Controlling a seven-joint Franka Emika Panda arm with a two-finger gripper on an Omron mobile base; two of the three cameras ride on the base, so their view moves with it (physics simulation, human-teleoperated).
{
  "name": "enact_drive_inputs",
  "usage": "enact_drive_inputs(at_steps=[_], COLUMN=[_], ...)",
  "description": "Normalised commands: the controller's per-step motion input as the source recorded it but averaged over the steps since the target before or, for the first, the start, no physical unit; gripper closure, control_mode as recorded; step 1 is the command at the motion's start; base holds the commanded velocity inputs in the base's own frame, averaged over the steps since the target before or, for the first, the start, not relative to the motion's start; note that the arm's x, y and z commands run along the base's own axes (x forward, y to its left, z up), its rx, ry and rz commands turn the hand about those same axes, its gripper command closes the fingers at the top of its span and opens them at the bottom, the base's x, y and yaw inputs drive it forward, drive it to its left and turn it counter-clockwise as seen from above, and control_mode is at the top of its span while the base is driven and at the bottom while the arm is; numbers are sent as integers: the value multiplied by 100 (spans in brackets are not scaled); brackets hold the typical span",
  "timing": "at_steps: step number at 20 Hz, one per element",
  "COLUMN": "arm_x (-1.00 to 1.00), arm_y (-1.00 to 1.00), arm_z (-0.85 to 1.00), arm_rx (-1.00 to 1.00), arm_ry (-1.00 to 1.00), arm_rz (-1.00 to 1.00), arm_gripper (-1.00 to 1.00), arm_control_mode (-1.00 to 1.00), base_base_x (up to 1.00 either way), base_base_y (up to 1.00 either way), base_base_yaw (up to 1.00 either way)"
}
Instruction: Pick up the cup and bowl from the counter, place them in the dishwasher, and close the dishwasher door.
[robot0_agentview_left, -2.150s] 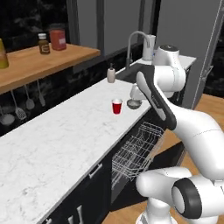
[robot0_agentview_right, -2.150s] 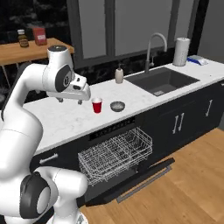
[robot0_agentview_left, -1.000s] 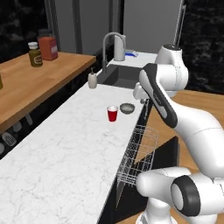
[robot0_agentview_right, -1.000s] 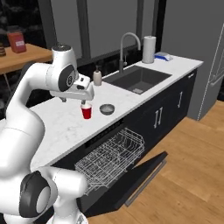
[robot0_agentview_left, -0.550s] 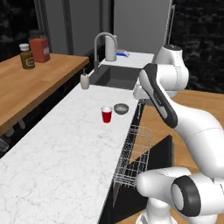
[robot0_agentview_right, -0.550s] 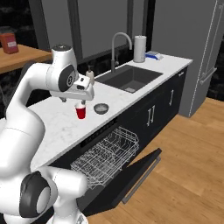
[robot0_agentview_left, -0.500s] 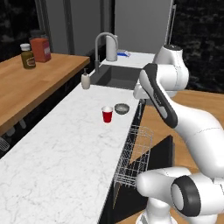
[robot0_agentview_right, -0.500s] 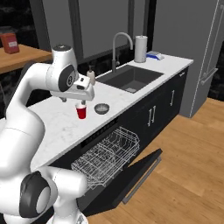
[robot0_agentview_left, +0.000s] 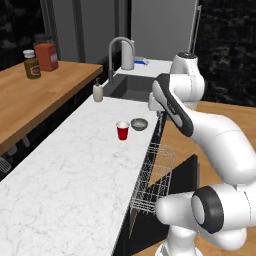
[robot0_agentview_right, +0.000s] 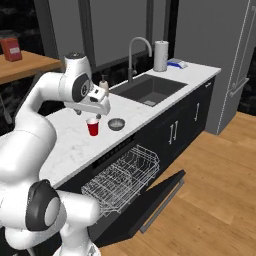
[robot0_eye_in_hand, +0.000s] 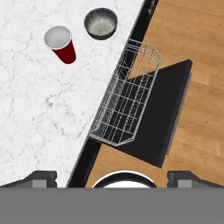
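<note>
Cup (robot0_agentview_left: 122, 130) and bowl (robot0_agentview_left: 139, 124) sit almost touching, so the wide-open claw (robot0_agentview_right: 98, 113) might bump the bowl while grabbing.

Even, diffuse rendered light falls across the kitchen; the counter (robot0_agentview_left: 75, 190) is bright, the background dark, shadows faint and the frames slightly soft.

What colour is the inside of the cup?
White inside, red outside. The cup shows it best in the hand view, seen from above.
</note>
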Motion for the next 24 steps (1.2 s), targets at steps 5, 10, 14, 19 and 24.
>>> enact_drive_inputs(at_steps=[5,10,14,19,24], arm_x=[97,84,73,18,0], arm_y=[0,0,0,0,17], arm_z=[-41,-54,-44,-22,-28], arm_rx=[0,2,5,9,9], arm_ry=[19,12,12,1,0], arm_rz=[-10,-7,-7,-2,0], arm_gripper=[-100,-100,-100,-100,-100], arm_control_mode=[-100,-100,-100,-100,-100], base_base_x=[0,0,0,0,0], base_base_y=[0,0,0,0,0], base_base_yaw=[0,0,0,0,0])
